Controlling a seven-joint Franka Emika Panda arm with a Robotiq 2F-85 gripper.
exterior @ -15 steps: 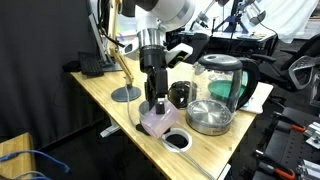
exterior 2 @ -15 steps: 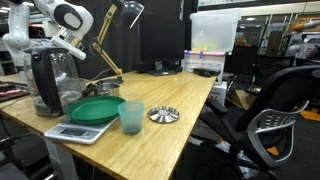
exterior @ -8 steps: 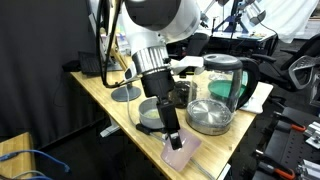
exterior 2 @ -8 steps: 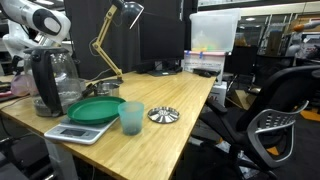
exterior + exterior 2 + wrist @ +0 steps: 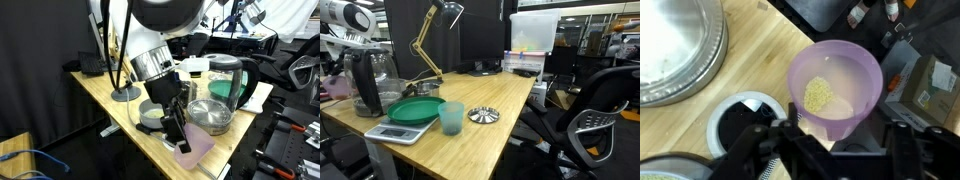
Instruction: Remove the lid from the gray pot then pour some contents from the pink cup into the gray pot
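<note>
Pink cup (image 5: 195, 150): pinched between jaws, tilted, beside gray pot (image 5: 150, 117). Judged pour step; next called for centring over pot, tilting further.

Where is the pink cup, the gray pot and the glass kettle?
pink cup (image 5: 840, 85): wrist view, on its inside wall.
gray pot (image 5: 147, 124): an exterior view, on its front wall.
glass kettle (image 5: 226, 82): an exterior view, on its clear body.
</note>
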